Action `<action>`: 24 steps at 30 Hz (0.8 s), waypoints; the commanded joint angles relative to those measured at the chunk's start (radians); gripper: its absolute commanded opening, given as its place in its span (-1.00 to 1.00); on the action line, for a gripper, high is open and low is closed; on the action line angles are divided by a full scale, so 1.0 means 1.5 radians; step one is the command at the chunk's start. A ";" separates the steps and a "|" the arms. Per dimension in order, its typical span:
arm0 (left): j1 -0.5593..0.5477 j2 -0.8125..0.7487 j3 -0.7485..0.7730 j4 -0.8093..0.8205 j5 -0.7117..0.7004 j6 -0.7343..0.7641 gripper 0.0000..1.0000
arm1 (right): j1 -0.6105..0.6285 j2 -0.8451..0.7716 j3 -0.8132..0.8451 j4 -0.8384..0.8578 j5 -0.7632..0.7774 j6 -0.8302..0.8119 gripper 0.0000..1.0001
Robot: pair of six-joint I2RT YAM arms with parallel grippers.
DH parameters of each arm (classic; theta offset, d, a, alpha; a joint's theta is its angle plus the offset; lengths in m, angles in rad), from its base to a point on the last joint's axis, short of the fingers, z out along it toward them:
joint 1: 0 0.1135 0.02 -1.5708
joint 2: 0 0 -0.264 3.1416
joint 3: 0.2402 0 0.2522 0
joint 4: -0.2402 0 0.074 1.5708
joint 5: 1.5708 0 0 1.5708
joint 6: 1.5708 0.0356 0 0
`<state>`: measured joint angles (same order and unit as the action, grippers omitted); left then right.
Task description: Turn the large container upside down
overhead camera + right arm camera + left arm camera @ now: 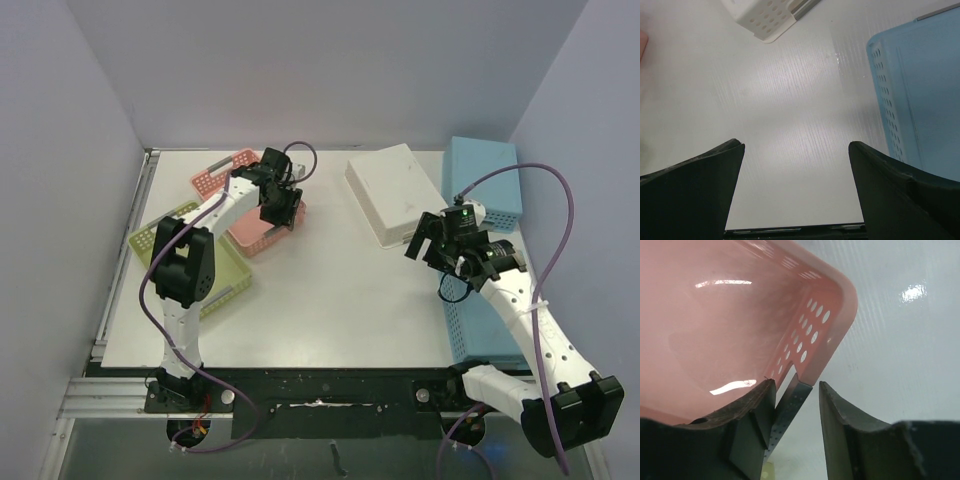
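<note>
A pink perforated basket lies at the back left of the table, and it fills the left wrist view. My left gripper is at its right rim. In the left wrist view the gripper straddles the basket's corner wall, one finger inside and one outside. The outside finger stands a little apart from the wall. My right gripper is wide open and empty over bare table, between the white and blue baskets.
A white basket lies bottom-up at the back centre, and its corner shows in the right wrist view. Blue baskets run along the right edge. A green basket sits beside the pink one, under the left arm.
</note>
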<state>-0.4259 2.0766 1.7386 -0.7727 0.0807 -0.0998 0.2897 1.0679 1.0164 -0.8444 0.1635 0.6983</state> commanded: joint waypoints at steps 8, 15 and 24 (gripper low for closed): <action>-0.110 -0.041 0.107 -0.033 0.076 -0.017 -1.00 | 0.007 -0.006 0.005 0.015 0.014 0.008 0.78; -0.139 -0.035 0.253 -0.083 0.223 -0.112 -1.00 | 0.005 -0.013 0.055 -0.002 0.024 0.003 0.78; -0.088 -0.126 0.215 0.053 0.500 -0.341 -1.00 | 0.002 -0.016 0.101 -0.011 0.057 -0.013 0.79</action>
<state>-0.6060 2.0285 2.1117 -0.8669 0.5495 -0.3969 0.2955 1.0718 1.1252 -0.8703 0.1947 0.6994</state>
